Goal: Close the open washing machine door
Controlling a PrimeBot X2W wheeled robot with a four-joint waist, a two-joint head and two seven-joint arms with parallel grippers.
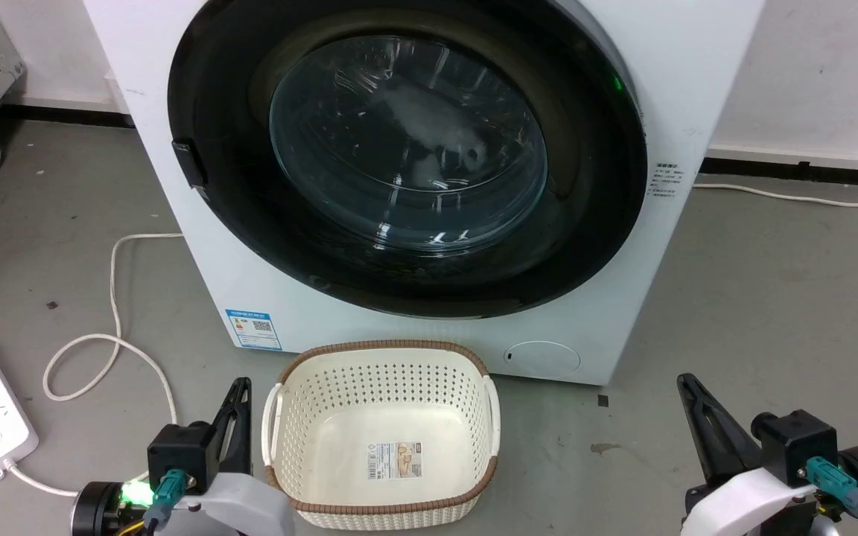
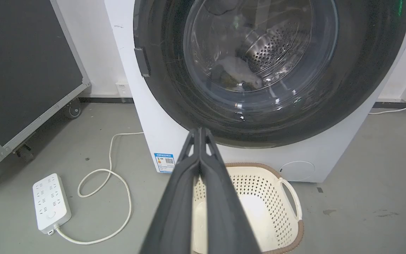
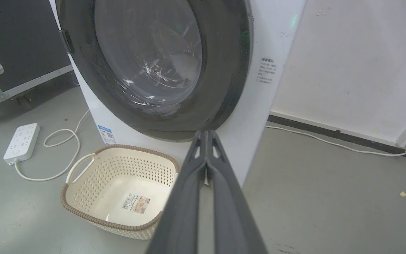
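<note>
Left gripper clenched, empty, low beside the basket. Washing machine door sits flush against the washing machine front, behind the basket. Right gripper clenched, empty, lower right.

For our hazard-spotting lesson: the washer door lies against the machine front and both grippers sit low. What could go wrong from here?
1. The washing machine door lies against the washing machine, but whether it latched cannot be told; it may swing open.
2. The basket stands below it, between the left gripper and right gripper; a forward reach might knock it.
</note>
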